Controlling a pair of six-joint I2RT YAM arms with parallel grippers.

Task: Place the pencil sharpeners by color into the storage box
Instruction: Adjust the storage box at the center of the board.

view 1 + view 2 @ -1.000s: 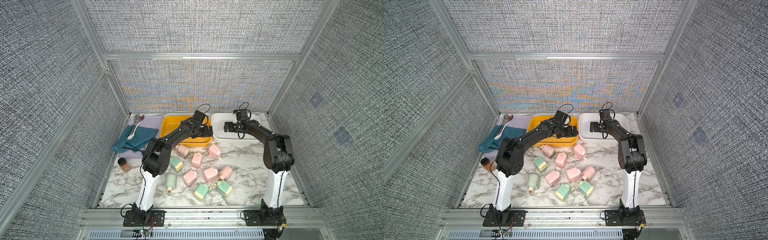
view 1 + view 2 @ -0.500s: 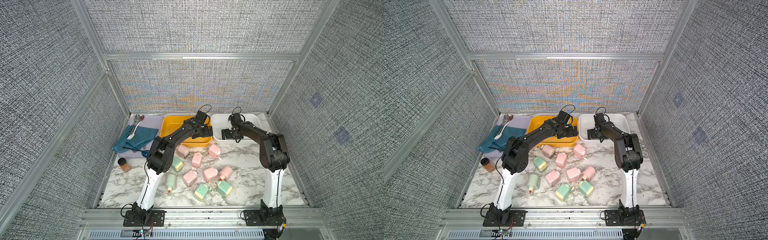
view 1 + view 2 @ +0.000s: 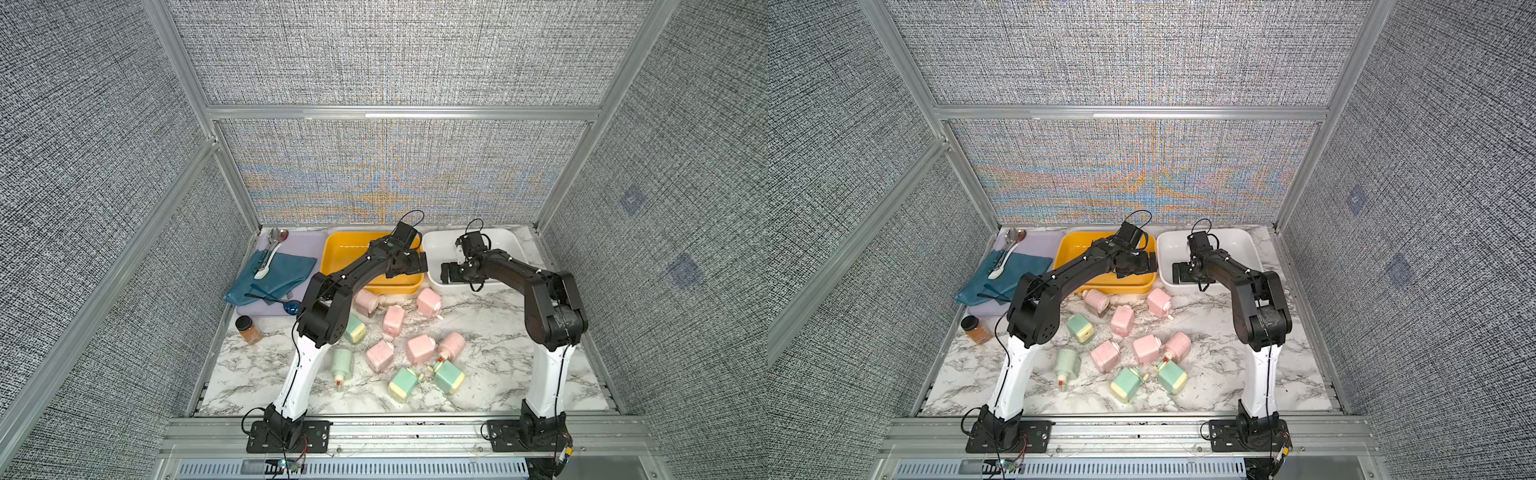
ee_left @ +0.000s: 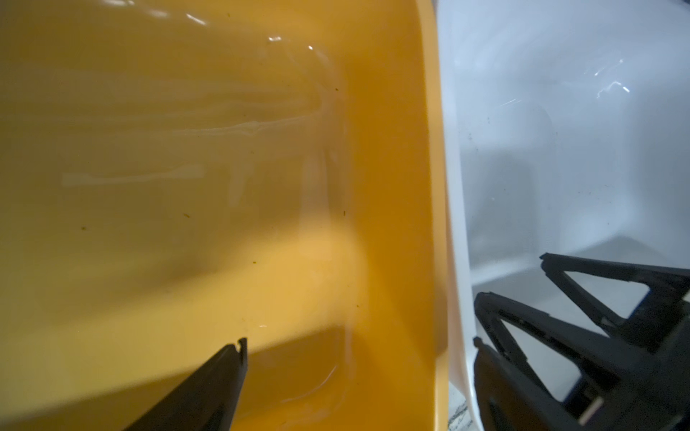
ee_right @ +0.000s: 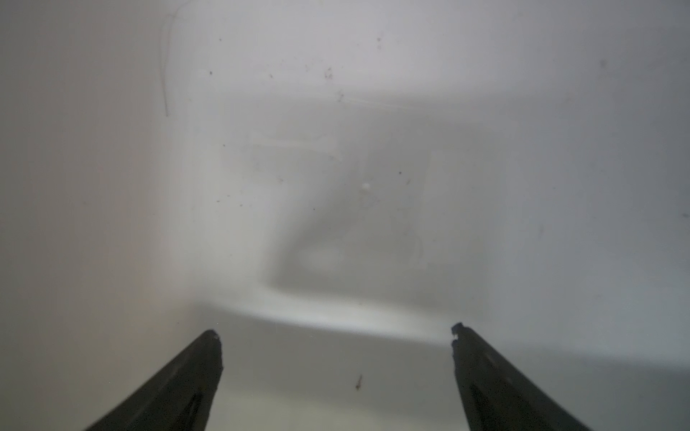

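Opening step, nothing sorted yet. Ten pencil sharpeners loose on the marble at frame centre, pink and mint mixed, none in the yellow bin or the white bin at upper centre. Over the yellow bin's right end, left gripper, jaws wide, empty. Over the white bin's lower left corner, right gripper, likewise spread and empty. Next, probably: bring the two grippers together, still empty, over the gap between the bins.
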